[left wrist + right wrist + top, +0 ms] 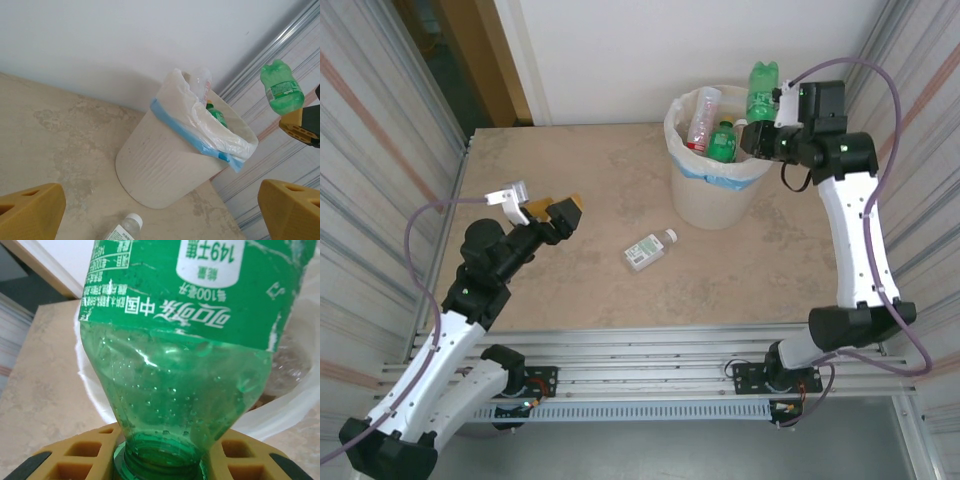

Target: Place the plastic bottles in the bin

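Top external: one bin (705, 205) holding three bottles (722, 140); clear bottle (649, 249) on counter (570, 165); right hand (758, 128) pinches green bottle (762, 88); left hand (552, 206) spread.

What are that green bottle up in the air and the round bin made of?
The green bottle looks like thin, glossy see-through plastic: light passes through, droplets cling inside, its wall is dented. The bin seems matte cream plastic, faintly ribbed, though that's uncertain; its liner looks like thin, crinkled, translucent film.
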{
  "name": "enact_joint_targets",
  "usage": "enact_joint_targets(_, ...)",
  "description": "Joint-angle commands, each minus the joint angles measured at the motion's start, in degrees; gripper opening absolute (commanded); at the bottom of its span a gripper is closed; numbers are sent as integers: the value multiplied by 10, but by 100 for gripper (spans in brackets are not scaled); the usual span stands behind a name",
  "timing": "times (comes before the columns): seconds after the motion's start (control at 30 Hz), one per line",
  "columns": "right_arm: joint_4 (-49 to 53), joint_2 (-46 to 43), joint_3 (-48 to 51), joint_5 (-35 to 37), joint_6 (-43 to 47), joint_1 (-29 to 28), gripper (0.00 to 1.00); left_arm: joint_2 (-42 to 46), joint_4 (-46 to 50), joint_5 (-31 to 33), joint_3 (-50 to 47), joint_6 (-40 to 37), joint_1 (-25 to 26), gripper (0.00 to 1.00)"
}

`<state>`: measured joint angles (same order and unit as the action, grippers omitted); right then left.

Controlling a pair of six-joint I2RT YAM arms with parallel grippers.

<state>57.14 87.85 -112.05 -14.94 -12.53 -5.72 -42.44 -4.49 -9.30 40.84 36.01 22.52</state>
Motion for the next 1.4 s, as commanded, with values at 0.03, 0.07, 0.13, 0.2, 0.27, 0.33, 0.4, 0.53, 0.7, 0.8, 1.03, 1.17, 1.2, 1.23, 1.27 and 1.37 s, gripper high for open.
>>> enact_joint_targets(0.03,76,54,-69,-59,106,26,0,-5,-11,8,0,-10,2,99)
enact_joint_targets(0.07,84,69,-87,-59,118,31,0,-8,-15,7,0,-6,2,99)
enact_joint_targets(0.13,96,96,-119,-56,139,40,0,-14,-22,2,0,-1,2,99)
enact_joint_targets(0.2,111,122,-150,-45,162,44,0,-20,-22,-5,2,0,3,99)
enact_joint_targets(0.27,125,146,-177,-21,187,44,0,-24,-18,-5,4,2,2,99)
enact_joint_targets(0.33,127,162,-194,9,202,44,0,-24,-17,-1,5,4,2,99)
enact_joint_targets(0.4,127,178,-207,30,219,44,0,-25,-15,4,7,3,2,99)
enact_joint_targets(0.53,122,202,-228,63,251,42,0,-28,-6,7,16,0,2,99)
enact_joint_targets(0.7,111,224,-238,117,278,27,3,-33,-10,7,18,5,3,99)
enact_joint_targets(0.8,102,236,-239,139,293,16,3,-37,-15,7,18,11,2,99)
enact_joint_targets(1.03,82,254,-238,186,308,-2,15,-40,-16,8,17,15,2,99)
enact_joint_targets(1.17,77,253,-238,194,309,-3,33,-41,-14,12,18,14,3,99)
enact_joint_targets(1.2,76,252,-237,195,309,-3,40,-41,-14,12,17,14,2,99)
enact_joint_targets(1.23,75,252,-238,197,308,-3,44,-41,-14,13,18,14,2,98)
enact_joint_targets(1.27,75,251,-237,199,309,-3,47,-40,-15,13,17,14,2,99)
enact_joint_targets(1.37,73,247,-238,208,308,-3,58,-40,-18,12,15,15,2,99)
